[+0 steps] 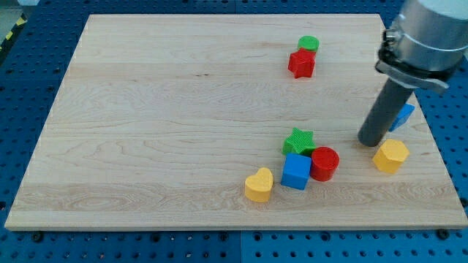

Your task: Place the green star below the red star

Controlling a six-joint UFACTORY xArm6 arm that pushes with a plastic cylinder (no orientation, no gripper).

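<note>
Judging green star (298, 139) light, rigid plastic, sliding easily on smooth wood-grain counter (161, 124). No claw on rig, so nothing opening or holding; we are working with my tip (370, 142) only, star lying to its view-left, apart. Star touching blue cube (296, 172), red cylinder (325, 163) just beside. Red star (301, 63) sitting up-left of tip, green cylinder (308, 44) touching it. We are favouring push on star's lower points.

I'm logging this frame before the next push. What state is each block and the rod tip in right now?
green star: flat, touching blue cube, far below red star
red star: flat, touching green cylinder
green cylinder: upright, above red star
blue cube: flat, against red cylinder
red cylinder: upright
yellow heart: flat, alone
yellow hexagon: flat, alone
blue block: partly hidden
my tip: right of green star, touching nothing
</note>
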